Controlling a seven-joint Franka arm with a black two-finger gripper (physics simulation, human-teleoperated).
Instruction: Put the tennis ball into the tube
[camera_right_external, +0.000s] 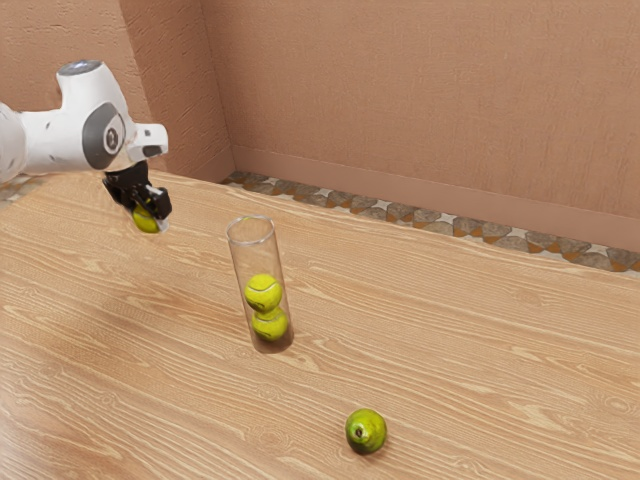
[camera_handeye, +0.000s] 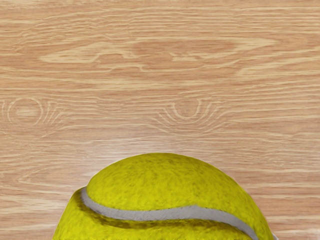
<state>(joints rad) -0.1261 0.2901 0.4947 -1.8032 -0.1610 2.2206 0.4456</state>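
The black gripper is at the exterior view's upper left, raised above the table and shut on a tennis ball. That tennis ball, yellow-green with a grey seam, bulges up from the wrist view's lower edge. A clear tube stands upright on the table, apart from the gripper on the exterior view's right of it. Inside the tube two tennis balls are stacked, an upper one and a lower one; the tube's rim is above them.
A round green fruit-like object rests on the wooden table near the exterior view's bottom, apart from the tube. Behind the table's far edge are a stone-patterned floor strip and a brown wall.
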